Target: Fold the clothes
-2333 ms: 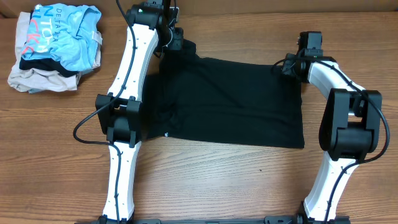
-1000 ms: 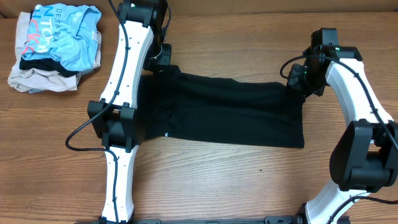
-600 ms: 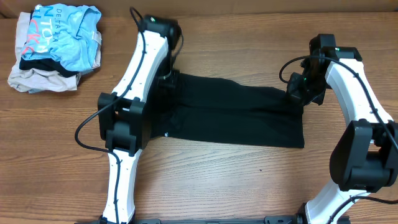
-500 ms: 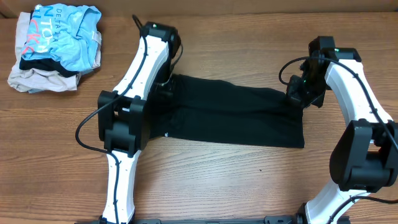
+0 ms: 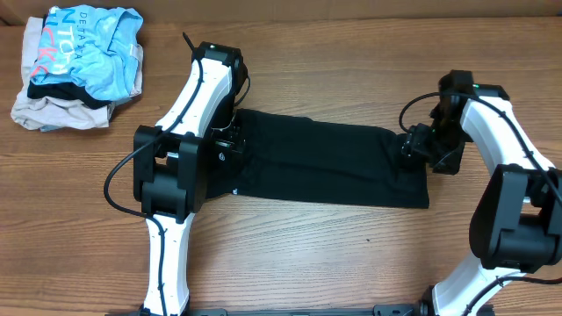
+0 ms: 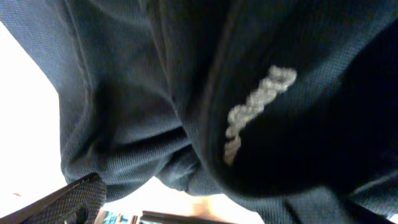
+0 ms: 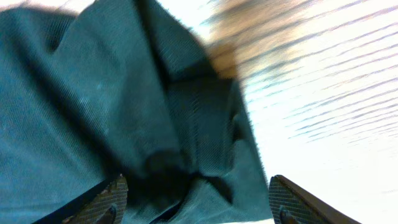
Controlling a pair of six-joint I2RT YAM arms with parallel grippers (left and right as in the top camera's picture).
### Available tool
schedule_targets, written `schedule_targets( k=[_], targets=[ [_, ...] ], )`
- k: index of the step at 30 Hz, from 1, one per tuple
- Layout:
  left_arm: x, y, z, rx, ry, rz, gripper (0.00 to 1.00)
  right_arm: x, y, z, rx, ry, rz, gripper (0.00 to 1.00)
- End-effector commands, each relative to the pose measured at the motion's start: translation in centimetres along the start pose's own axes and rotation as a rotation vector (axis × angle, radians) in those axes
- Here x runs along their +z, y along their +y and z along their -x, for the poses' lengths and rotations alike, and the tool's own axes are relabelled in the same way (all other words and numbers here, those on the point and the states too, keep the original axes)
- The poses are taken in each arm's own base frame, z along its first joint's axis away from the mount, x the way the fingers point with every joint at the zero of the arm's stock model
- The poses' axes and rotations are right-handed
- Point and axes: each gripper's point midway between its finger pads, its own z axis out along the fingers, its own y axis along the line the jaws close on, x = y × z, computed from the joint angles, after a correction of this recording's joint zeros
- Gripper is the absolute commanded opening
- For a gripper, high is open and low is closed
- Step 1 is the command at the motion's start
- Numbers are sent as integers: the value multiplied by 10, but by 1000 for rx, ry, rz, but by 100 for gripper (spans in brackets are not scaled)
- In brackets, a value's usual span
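Note:
The black T-shirt (image 5: 325, 162) lies folded into a long band across the middle of the table. My left gripper (image 5: 230, 142) sits low over its left end. In the left wrist view dark fabric (image 6: 124, 93) with a small white stitched mark (image 6: 258, 109) fills the frame. One finger (image 6: 78, 198) stands far out at the lower left and the other is hidden by cloth. My right gripper (image 5: 413, 145) (image 7: 196, 194) is over the shirt's right end, jaws wide apart. Slack fabric (image 7: 93, 93) lies between its fingers (image 7: 112, 193), ungripped.
A pile of other garments sits at the back left corner: a light blue shirt (image 5: 92, 39) on top of a beige one (image 5: 53, 112). Bare wooden table (image 5: 334, 254) runs along the front. Both white arms reach in from the front edge.
Both grippers carried the shirt's back edge toward the front, narrowing it into a band. Their jaws, shut a moment ago, have opened and let go of the fabric.

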Motion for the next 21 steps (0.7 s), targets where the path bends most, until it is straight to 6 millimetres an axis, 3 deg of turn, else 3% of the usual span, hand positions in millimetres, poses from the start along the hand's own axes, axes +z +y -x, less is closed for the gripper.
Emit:
schedule_targets(
  k=[1, 6, 10, 15, 19, 21],
  targets=[
    [-21, 12, 3, -17, -79, -8, 100, 0, -9, 0, -1, -18, 3, 79],
    [-64, 24, 16, -70, -214, -46, 100, 20, -4, -9, -26, 5, 55, 84],
    [-121, 28, 23, -100, -408, -131, 100, 34, -6, -18, -25, 25, 61, 85],
    [-192, 47, 11, -165, -646, -167, 100, 45, 8, -25, -29, 42, 156, 84],
    [-232, 57, -3, -186, -790, -178, 100, 54, 17, -26, -39, 26, 208, 76],
    [-248, 60, -9, -193, -851, -183, 100, 60, 18, -25, -47, 6, 213, 57]
  ],
)
